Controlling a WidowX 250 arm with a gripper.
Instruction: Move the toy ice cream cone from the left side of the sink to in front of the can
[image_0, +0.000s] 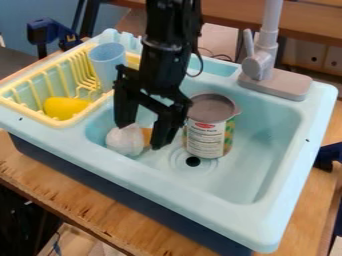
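The black gripper (141, 135) hangs down over the left part of the light blue sink basin, its fingers spread apart. Low in the basin, at the left finger's tip, lies a rounded white object (124, 140). A bit of something orange (146, 135) shows between the fingers, beside the white object; whether either finger touches them I cannot tell. Just right of the gripper a can (206, 135) with a white and green label stands upright near the dark drain hole (193, 161).
A yellow dish rack (82, 117) at the left holds a yellow object (63, 107) and a light blue cup (107, 62). The grey faucet (274, 82) rises at the sink's back right. The sink's rim (179, 197) surrounds the basin.
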